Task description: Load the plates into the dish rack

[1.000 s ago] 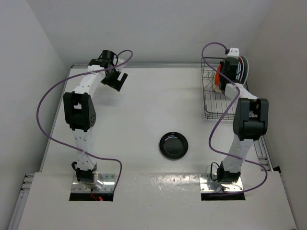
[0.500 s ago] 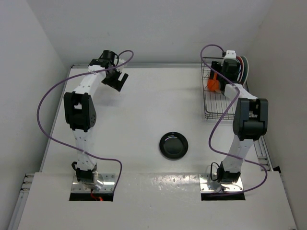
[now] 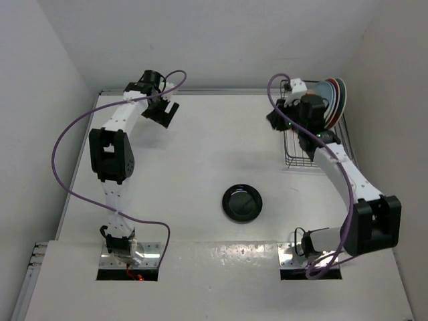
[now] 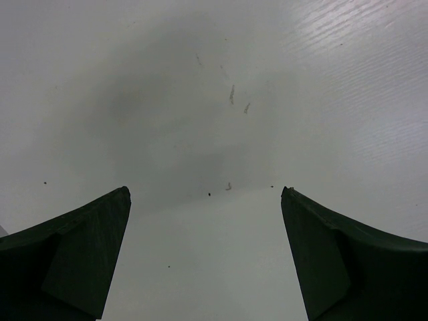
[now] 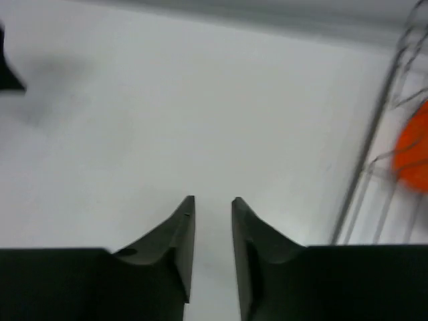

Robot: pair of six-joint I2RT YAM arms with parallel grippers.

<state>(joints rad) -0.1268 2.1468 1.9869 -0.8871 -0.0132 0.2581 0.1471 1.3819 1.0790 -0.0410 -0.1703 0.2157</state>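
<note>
Plates: one out on the table, the others racked; the racked count cannot be told.

1. Small glossy black round plate [image 3: 242, 202]. Lies flat, face up, on the white table [image 3: 200, 154], just near of centre toward 6 o'clock, touching nothing. Judged the last to load. Bare surface lies all round it, so approach from above or from any side looks unobstructed.

2. Dark grey wire dish rack [image 3: 294, 159]. Sits in the far right corner at 2 o'clock, close by the table's right edge. Its near slots look empty and are judged the room left for item 1.

3. Right gripper [image 3: 276, 120]. Hangs just outside the rack's left wall. Jaws are drawn nearly together with a thin slit between, nothing in it. Judged clear of the wires.

4. Racked plates [image 3: 332, 93]. Stand on edge in the far slots, rims side by side, kept upright by the dividers. Small plain orange plate [image 5: 411, 144] shows behind the wires, blurred.

5. Left gripper [image 3: 165, 112]. Far left at 11 o'clock, jaws at full spread over bare table, holding nothing, well apart from everything.
</note>
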